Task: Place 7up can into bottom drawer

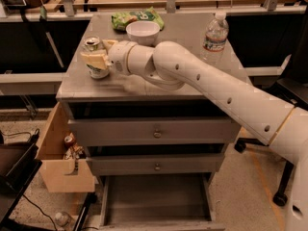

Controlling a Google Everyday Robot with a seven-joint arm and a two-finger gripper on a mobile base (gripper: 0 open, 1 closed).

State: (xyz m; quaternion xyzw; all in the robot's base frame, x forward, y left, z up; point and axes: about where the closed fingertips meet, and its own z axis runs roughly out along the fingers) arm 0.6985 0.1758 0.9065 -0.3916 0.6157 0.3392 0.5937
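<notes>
The 7up can [94, 61], silver top and white and green body, stands upright near the left edge of the grey cabinet top [192, 81]. My gripper [98, 53] reaches in from the right and is closing. One tan finger [94, 59] crosses the can's near side and the other sits behind it, so the can is between them. The bottom drawer [154, 198] is pulled out at the foot of the cabinet, its flat grey floor bare.
A white bowl [143, 31], a green snack bag [137, 17] and a clear water bottle [215, 32] stand on the cabinet top. Two shut drawers have brass knobs [157, 134]. A tan wooden box [57, 170] holding a reddish-brown can [70, 139] hangs at the cabinet's left.
</notes>
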